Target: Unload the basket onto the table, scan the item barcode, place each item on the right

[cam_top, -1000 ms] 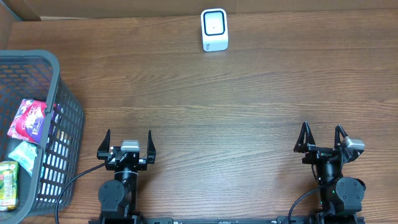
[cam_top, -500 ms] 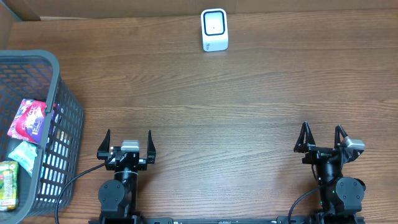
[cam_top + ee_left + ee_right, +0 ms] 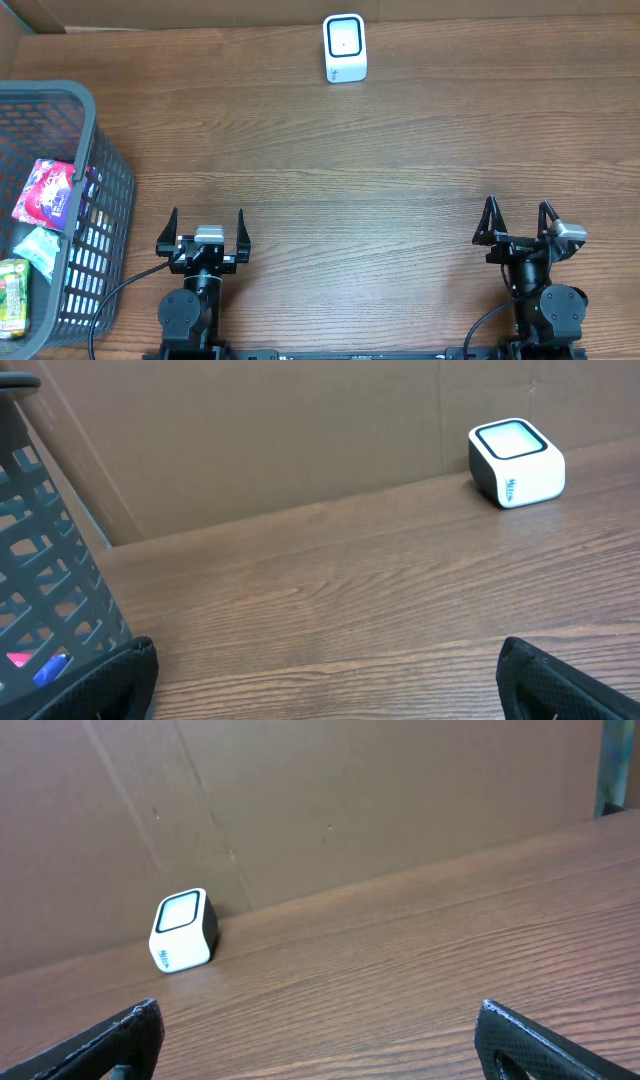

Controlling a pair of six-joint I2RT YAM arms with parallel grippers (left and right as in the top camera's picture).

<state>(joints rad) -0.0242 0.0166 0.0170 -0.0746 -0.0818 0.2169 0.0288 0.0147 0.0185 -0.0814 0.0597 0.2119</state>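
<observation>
L tool (image 3: pixel 207 215), R tool (image 3: pixel 517 206) unchgd, jaws wide, empty.

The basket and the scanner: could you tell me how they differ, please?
The basket is grey open mesh; the scanner is solid white. The basket is far larger than the scanner. The basket holds packets at the left; the scanner stands alone at the far edge. Both rest on the table.

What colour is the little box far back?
The box is white with black trim; clearest in left wrist.
</observation>
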